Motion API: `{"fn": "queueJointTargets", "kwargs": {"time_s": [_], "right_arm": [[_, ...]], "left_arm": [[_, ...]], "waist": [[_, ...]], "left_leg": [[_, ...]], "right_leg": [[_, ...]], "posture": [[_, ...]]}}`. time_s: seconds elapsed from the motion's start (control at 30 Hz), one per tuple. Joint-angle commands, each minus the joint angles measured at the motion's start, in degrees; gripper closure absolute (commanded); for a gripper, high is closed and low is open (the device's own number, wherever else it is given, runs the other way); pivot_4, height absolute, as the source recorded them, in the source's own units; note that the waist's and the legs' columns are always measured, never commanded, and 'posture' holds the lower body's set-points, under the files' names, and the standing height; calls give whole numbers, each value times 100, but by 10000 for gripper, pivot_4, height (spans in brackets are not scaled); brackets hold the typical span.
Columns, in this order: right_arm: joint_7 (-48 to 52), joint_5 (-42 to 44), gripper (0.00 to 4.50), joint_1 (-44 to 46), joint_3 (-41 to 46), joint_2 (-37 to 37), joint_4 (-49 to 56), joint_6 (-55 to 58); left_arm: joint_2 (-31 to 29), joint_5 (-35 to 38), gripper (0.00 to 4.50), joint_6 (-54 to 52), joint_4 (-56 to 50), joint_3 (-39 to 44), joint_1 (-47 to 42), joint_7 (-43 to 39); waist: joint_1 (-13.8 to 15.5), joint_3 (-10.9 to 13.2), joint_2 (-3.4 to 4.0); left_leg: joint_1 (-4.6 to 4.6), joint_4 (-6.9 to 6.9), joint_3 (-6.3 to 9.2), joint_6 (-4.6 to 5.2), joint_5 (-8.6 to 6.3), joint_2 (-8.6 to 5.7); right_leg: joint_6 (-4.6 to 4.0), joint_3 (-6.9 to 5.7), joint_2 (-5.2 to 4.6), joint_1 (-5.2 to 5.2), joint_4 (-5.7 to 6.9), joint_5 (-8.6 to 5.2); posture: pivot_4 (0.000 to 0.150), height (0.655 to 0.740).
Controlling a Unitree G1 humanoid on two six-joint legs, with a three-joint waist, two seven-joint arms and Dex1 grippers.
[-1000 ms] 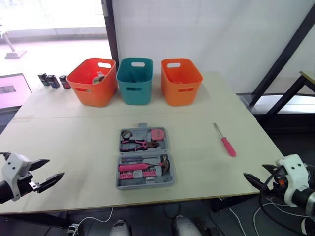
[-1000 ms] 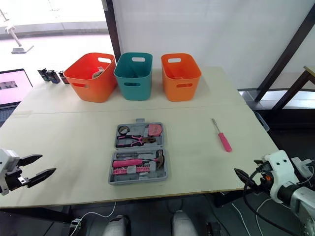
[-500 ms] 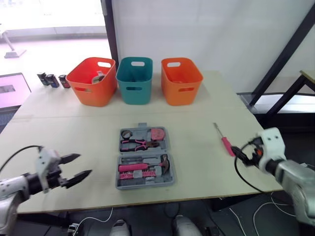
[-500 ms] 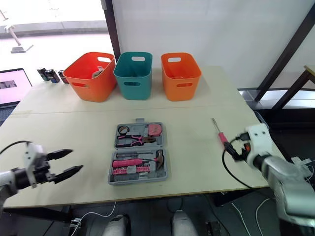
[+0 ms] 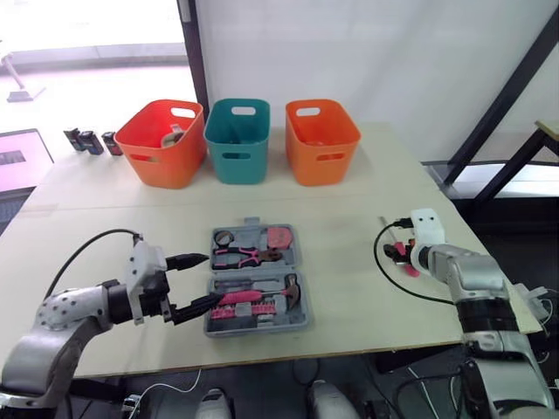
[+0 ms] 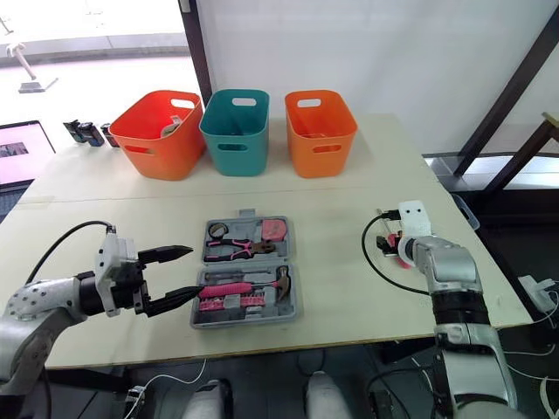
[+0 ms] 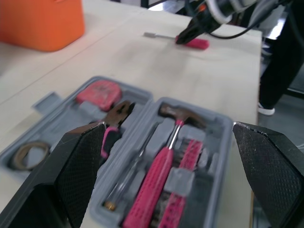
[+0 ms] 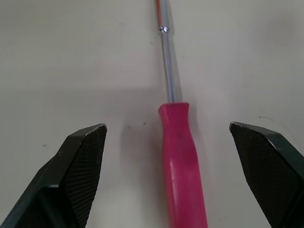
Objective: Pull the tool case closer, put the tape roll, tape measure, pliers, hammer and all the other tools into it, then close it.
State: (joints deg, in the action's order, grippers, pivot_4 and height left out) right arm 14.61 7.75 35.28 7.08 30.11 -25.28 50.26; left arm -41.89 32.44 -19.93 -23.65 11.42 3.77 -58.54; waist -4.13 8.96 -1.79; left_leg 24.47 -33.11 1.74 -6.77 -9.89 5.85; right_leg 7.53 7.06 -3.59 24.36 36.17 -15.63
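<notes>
My left tool [image 5: 212, 278] has its fingers spread wide apart at the left edge of the grey tool case [image 5: 260, 329], which lies open in the middle of the desk [image 5: 349, 288] (both halves flat). In the far half I see the tape roll [image 5: 225, 237], pliers [image 5: 244, 256] and tape measure [image 5: 279, 237]. The hammer [image 5: 253, 295] is in the near half. Well to the right, the pink-handled screwdriver [image 8: 182, 156] lies on the desk. My right tool [image 8: 167, 128] is spread apart, 1 finger on each side of the handle, clamping nothing. 3 bins [image 5: 238, 140] stand at the back.
</notes>
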Motion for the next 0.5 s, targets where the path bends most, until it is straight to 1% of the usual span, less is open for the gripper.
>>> {"fn": "queueJointTargets", "kwargs": {"time_s": [0.03,0.07,0.1,0.13,0.2,0.23,0.3,0.33,0.4,0.43,0.5], "right_arm": [[73,-107,1163,333,-25,-20,-607,-355],[121,-103,6558,394,-42,-22,-704,-406],[188,-47,9830,447,-11,-41,-766,-390],[218,-14,15569,480,16,-55,-804,-381],[251,-42,25124,489,-6,-45,-838,-394],[256,-47,31114,461,-6,-48,-806,-382],[259,-31,39502,405,19,-64,-706,-347],[302,26,40310,328,34,-86,-456,-246],[341,222,40324,78,89,-163,511,198],[306,311,40370,-60,132,-215,1040,476],[121,582,40370,-451,302,-489,2465,1278]], "left_arm": [[6,99,0,-28,-269,0,84,52],[4,83,0,-4,-261,13,123,60],[-5,58,0,16,-246,24,155,61],[-12,36,0,27,-233,31,178,64],[-15,11,0,46,-223,32,187,75],[-14,9,0,58,-223,38,197,77],[-11,10,0,78,-218,48,215,81],[-7,1,0,94,-204,46,219,83],[0,-27,0,123,-167,27,212,90],[-1,-34,0,137,-152,23,210,92],[-9,-38,0,147,-126,21,198,98]], "waist": [[8,2,3],[9,2,3],[9,3,4],[9,3,4],[12,3,4],[15,3,4],[14,2,2],[14,1,2],[15,2,3],[12,2,4],[2,2,4]], "left_leg": [[-1,0,0,0,0,0],[-1,-1,0,0,0,0],[-1,-1,0,1,0,0],[-1,-1,1,1,0,0],[-1,-3,1,1,0,0],[0,-3,1,1,0,0],[0,-3,1,0,0,0],[-3,-4,2,1,0,0],[-3,-8,3,0,0,0],[-3,-8,4,0,0,0],[-3,-4,7,0,0,1]], "right_leg": [[0,0,0,0,1,0],[1,0,1,0,1,0],[1,0,1,0,2,0],[1,0,1,0,2,0],[1,1,1,-2,2,0],[1,1,1,-2,2,0],[1,1,1,-3,2,0],[1,1,3,-6,2,0],[1,2,3,-7,2,0],[1,2,3,-7,2,0],[2,2,6,-3,4,0]], "posture": [[1500,7400],[1500,7400],[1500,7400],[1500,7400],[1500,7400],[1500,7400],[1500,7400],[1500,7400],[1500,7400],[1500,7400],[1500,7400]]}}
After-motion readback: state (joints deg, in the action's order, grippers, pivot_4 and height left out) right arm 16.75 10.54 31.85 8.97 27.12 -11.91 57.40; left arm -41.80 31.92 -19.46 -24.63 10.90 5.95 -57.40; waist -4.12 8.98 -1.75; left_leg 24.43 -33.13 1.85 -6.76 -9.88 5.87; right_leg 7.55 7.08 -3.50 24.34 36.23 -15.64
